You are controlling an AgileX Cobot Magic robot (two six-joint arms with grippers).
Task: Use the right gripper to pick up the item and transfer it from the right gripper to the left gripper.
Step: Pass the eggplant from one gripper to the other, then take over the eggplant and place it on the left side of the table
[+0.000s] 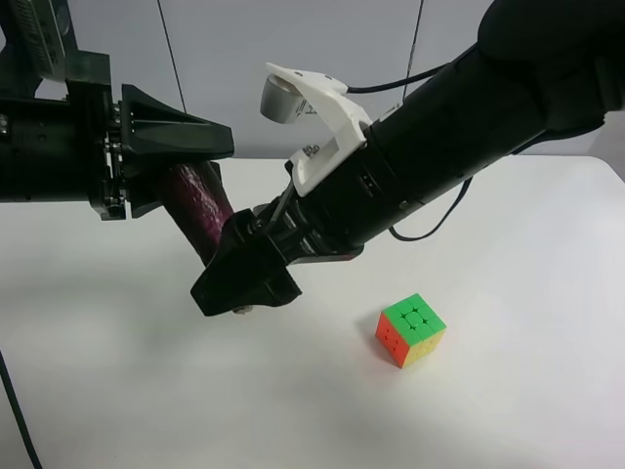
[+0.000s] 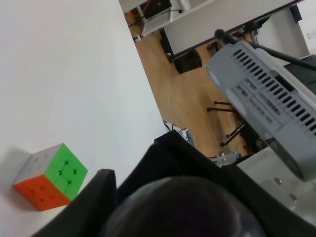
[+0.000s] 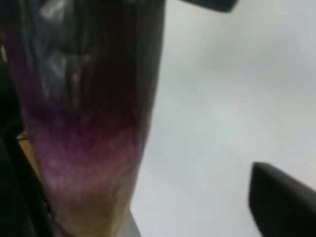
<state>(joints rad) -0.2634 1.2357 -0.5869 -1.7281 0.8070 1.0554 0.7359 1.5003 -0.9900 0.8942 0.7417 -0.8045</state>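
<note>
— Above the white table (image 1: pixel 508 410), what do you have around the arms?

— I see a multicoloured puzzle cube (image 1: pixel 411 329) standing on the table, green face up, well apart from both grippers and off to one side of them. A white bracket (image 1: pixel 317 117) with a round camera rides on the right arm. My left wrist camera also picks up a grey vented box (image 2: pixel 266 103) close by. Past the table edge it shows a wooden floor (image 2: pixel 187 98).

— Where is the eggplant?

— The eggplant (image 1: pixel 198 210) is in the air, tilted, between the two arms. The left gripper (image 1: pixel 190 161) is clamped onto its upper end, and I can see one wide flat finger lying over it. The lower end runs behind the right gripper (image 1: pixel 244 283), whose black body blocks my high view of that end.

— And the right one's jaws?

— Spread. In my right wrist camera the eggplant lies along one side. The other finger (image 3: pixel 281 202) stands clear of it, with bare table showing in the gap.

— Count it off.

— One eggplant, one cube, two grippers, one bracket, one vented box.
</note>
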